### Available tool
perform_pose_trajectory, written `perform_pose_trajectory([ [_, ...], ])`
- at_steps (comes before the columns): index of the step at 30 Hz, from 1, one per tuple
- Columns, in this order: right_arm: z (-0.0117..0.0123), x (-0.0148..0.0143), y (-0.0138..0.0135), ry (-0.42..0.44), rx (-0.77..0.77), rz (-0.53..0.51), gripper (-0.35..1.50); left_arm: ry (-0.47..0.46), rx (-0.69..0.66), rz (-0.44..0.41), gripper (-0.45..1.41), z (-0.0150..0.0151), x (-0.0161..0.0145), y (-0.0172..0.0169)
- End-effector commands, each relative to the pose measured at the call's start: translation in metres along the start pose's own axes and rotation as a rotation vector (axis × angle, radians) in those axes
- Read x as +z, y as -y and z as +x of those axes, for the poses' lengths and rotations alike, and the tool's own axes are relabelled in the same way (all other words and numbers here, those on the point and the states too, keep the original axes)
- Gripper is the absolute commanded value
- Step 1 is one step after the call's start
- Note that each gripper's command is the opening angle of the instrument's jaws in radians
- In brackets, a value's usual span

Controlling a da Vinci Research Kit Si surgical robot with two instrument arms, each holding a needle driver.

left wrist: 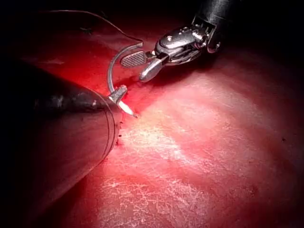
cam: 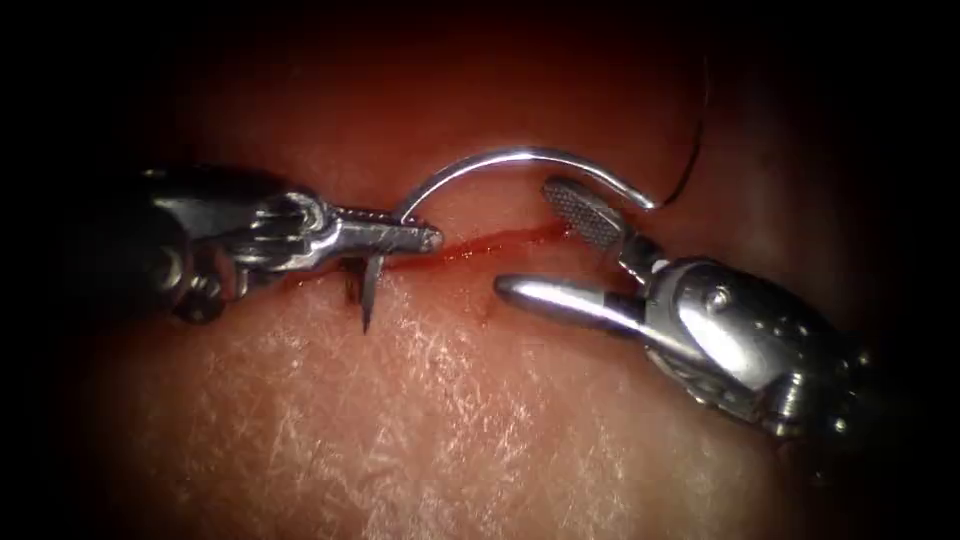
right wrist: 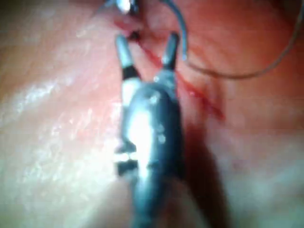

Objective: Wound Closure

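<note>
My left tool (cam: pixel 425 238) comes in from the left, jaws shut on the curved needle (cam: pixel 520 153) a short way back from its point. The point (cam: pixel 366 312) sticks down below the jaws, over the tissue (cam: pixel 450 420) at the left end of the cut (cam: pixel 480 245); I cannot tell if it touches. The needle's body arches free above the cut to its tail, where the dark thread (cam: pixel 700 120) runs up and away. My right tool (cam: pixel 525 238) stands open over the right part of the cut, holding nothing, its upper jaw just under the needle's tail. The left wrist view shows the needle (left wrist: pixel 110 71), left tool (left wrist: pixel 119 92) and right tool (left wrist: pixel 134 69).
Red fluid (cam: pixel 520 238) lines the cut. In the right wrist view the open right tool (right wrist: pixel 147 40) straddles the cut (right wrist: pixel 199 95), with the needle (right wrist: pixel 181 28) and thread (right wrist: pixel 247 73) beyond it. Pale skin-like tissue stretches toward the front.
</note>
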Motion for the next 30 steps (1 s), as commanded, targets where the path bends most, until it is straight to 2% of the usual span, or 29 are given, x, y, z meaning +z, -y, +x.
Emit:
perform_pose_trajectory([
  [1,-0.0006,0.0005,0.0002,-0.001,0.005,-0.017,0.88,0.005,0.0,-0.01,-0.45,-0.0003,0.0007,0.0003],
  [8,0.0003,0.0006,0.0,-0.025,0.014,-0.033,0.86,0.016,-0.004,-0.025,-0.45,-0.0004,0.0007,0.0001],
  [16,0.003,-0.0001,-0.0002,-0.069,0.039,-0.06,0.84,0.034,-0.022,-0.043,-0.45,-0.001,0.001,0.0005],
  [19,0.0033,-0.0001,0.0001,-0.072,0.048,-0.06,0.78,0.036,-0.02,-0.045,-0.45,-0.001,0.0011,0.0006],
  [20,0.0032,-0.0001,0.0002,-0.072,0.041,-0.059,0.51,0.038,-0.019,-0.046,-0.45,-0.001,0.0011,0.0006],
  [21,0.0032,-0.0001,0.0002,-0.072,0.041,-0.059,0.51,0.038,-0.019,-0.046,-0.45,-0.001,0.0011,0.0006],
  [22,0.003,-0.0001,0.0003,-0.064,0.015,-0.049,0.02,0.039,-0.019,-0.047,-0.45,-0.001,0.0011,0.0006],
  [23,0.0029,-0.0001,0.0003,-0.05,0.008,-0.038,-0.3,0.039,-0.019,-0.048,-0.45,-0.001,0.0011,0.0006],
  [24,0.0028,-0.0002,0.0003,-0.035,-0.005,-0.036,-0.35,0.04,-0.019,-0.048,-0.45,-0.001,0.0011,0.0006],
  [30,0.0029,-0.0008,0.0,-0.023,-0.01,-0.023,-0.35,0.042,-0.019,-0.05,-0.45,-0.0009,0.0012,0.0005],
])
